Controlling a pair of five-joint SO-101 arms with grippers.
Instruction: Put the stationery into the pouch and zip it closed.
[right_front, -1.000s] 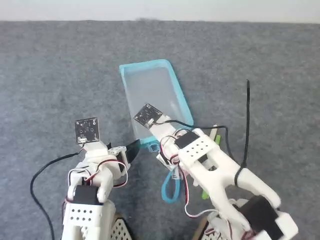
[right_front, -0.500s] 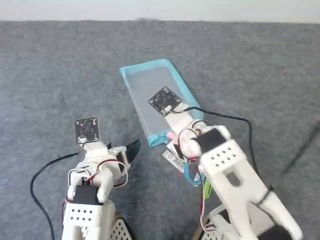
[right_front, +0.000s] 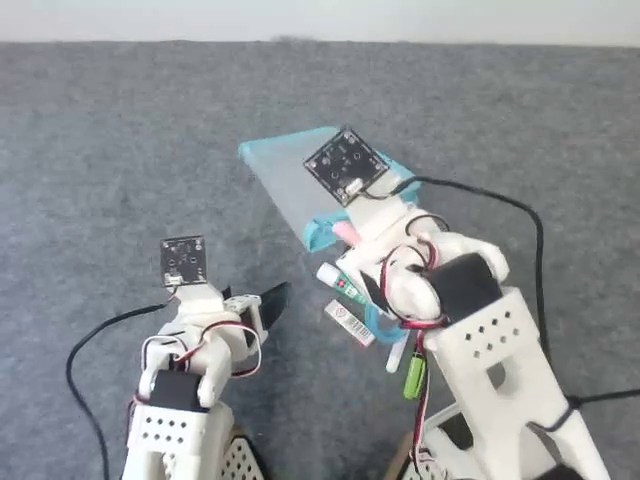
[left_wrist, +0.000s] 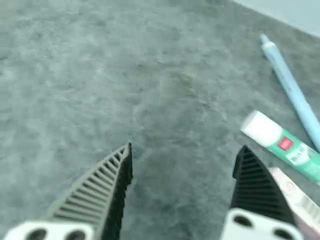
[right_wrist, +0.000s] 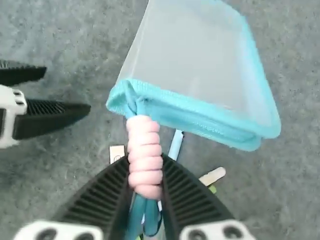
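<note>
While right pincer (right_wrist: 145, 166) is clamped on the pink cord (right_wrist: 144, 150) at the pouch (right_wrist: 200, 75) mouth corner, keep the pull low and steady so the mouth faces the stationery. Pouch lies mid-tabletop, toward the far edge. Glue stick (left_wrist: 280, 145) and pen (left_wrist: 290, 87) lie just nearward of its mouth. Left pincer (left_wrist: 186, 149) hangs apart over bare tabletop beside the glue stick; judgement: take that first, mid-barrel. Versus 1.0 s ago: pouch mouth and right arm sit higher, stationery is uncovered, left arm has barely shifted.
</note>
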